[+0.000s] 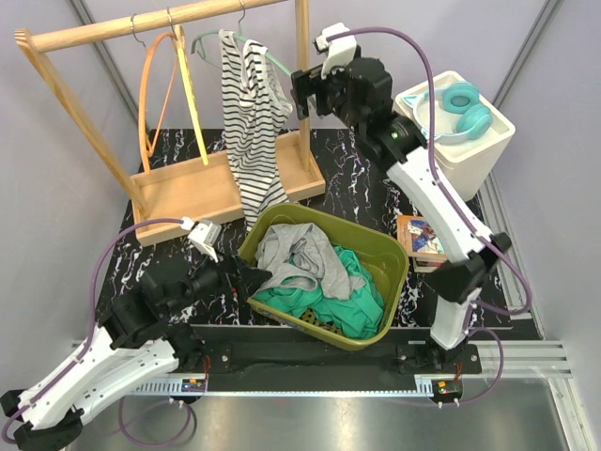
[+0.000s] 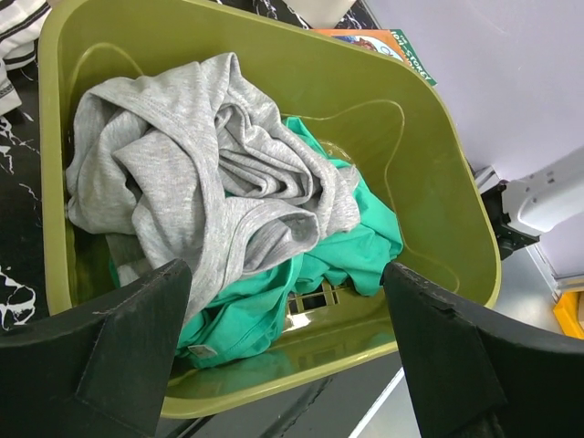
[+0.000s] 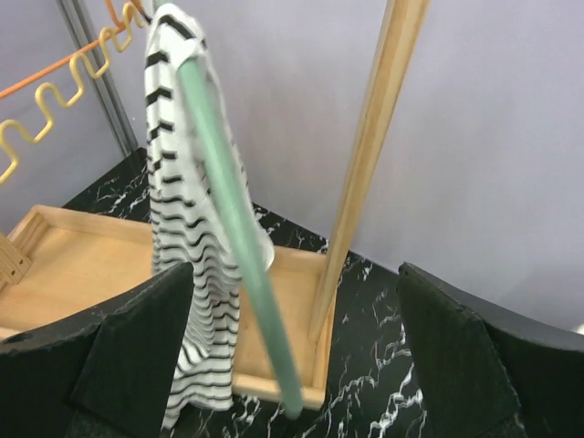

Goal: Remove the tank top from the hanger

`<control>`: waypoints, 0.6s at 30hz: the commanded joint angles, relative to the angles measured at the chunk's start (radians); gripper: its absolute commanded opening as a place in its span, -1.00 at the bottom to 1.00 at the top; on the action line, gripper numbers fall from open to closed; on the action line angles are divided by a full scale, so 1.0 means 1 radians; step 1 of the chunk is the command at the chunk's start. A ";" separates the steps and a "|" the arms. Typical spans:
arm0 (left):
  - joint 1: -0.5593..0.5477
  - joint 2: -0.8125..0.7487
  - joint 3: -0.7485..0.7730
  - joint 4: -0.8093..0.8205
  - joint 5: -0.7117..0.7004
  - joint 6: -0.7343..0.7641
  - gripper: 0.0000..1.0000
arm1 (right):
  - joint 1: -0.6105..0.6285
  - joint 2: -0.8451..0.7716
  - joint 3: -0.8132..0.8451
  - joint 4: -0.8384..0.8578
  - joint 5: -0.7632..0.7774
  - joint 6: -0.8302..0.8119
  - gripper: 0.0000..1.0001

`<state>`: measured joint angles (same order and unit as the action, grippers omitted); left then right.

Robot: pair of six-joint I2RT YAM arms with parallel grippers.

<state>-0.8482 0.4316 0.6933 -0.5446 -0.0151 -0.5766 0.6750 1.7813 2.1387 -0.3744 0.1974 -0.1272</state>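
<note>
Marble desk [image 1: 366,178], upper centre: right gripper [image 3: 297,356] spread facing green hanger [image 3: 228,246]; advise pinching tank top [image 3: 178,228] strap, sliding it off

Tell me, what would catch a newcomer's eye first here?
The black-and-white striped tank top, draped on a pale green hanger from the wooden rack at back left, stands out. In front of it sits an olive-green plastic bin heaped with grey and green clothes; teal headphones lie on a white box at right.
</note>
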 commanded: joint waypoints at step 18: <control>-0.002 -0.085 0.046 -0.055 -0.003 0.060 0.79 | -0.055 0.256 0.302 -0.098 -0.372 0.098 -1.00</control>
<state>-0.8478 0.3588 0.6949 -0.6056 -0.0151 -0.5385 0.6254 2.0655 2.3955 -0.5018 -0.1623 -0.0784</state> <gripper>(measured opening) 0.897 0.182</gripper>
